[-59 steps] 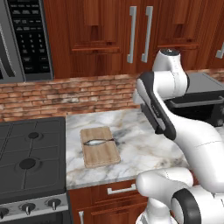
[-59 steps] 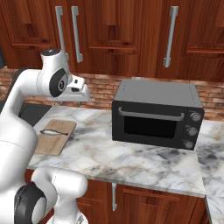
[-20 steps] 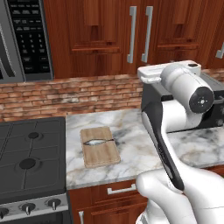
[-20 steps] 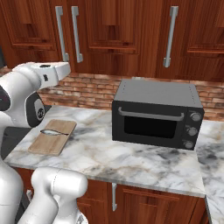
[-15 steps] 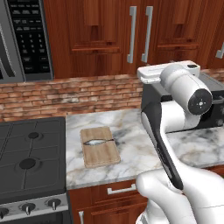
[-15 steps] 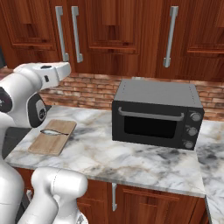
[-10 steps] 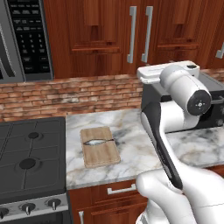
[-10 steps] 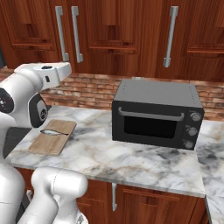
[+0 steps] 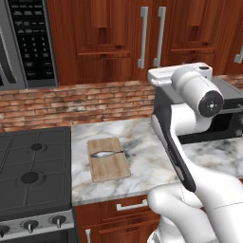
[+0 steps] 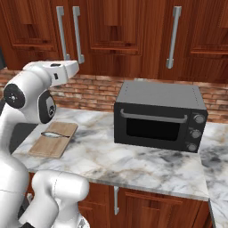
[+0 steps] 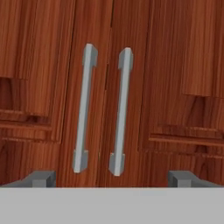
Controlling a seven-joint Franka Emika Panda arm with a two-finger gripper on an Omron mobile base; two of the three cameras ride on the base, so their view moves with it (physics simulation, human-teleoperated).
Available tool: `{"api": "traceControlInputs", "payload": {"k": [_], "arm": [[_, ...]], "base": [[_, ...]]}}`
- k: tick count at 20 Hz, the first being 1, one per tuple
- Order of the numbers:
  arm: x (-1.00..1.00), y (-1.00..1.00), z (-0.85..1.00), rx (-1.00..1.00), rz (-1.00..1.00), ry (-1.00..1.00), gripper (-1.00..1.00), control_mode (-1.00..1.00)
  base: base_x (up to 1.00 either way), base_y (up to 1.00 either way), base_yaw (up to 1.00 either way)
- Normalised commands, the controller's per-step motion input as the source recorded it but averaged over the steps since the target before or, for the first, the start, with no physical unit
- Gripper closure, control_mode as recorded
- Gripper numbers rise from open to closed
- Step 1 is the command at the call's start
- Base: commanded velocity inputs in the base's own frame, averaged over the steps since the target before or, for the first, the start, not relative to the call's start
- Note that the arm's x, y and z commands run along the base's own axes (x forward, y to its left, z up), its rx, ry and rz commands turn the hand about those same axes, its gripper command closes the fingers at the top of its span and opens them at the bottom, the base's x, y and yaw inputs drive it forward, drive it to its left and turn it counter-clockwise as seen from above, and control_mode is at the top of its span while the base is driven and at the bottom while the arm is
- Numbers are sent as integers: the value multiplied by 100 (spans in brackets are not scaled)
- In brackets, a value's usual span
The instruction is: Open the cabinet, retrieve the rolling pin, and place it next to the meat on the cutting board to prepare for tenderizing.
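Since three seconds ago the arm has lifted and turned its hand away from the counter toward the wall, and in the last second it has kept moving; the base views show the same kitchen, so the base has not driven. In the hand view the gripper point(image 11: 112, 178) now looks straight at the cabinet point(image 11: 48, 87), with the left handle point(image 11: 84, 109) and the right handle point(image 11: 120, 111) standing side by side at the middle, and the two finger tips point(image 11: 41, 178) stand far apart with nothing between them, so the claw is released and empty. I judge that this means the first step, the opening of the cabinet, is only being prepared: both doors are shut, and the hand is near the handles but apart from them. The rolling pin is presumably inside, behind the shut doors. The cutting board point(image 9: 108, 166) lies on the marble counter point(image 9: 142, 142) beside the stove point(image 9: 33, 175), and the meat point(image 9: 105, 154) lies across its upper part. The microwave point(image 9: 28, 42) has a keypad, but the writing on it is too small to read, and the toaster oven point(image 10: 158, 118) carries no brand that I can see.
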Motion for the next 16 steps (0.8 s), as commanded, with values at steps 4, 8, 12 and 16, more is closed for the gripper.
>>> {"api": "traceControlInputs", "payload": {"k": [4,8,12,16], "arm": [[31,-16,0,0,0,0,-100,-100],[18,-16,0,0,0,-2,-100,-100],[36,-17,4,0,-4,0,-100,-100],[59,-9,10,4,-7,0,-100,-100]], "base": [[0,0,0],[0,0,0],[0,0,0],[0,0,0]]}}
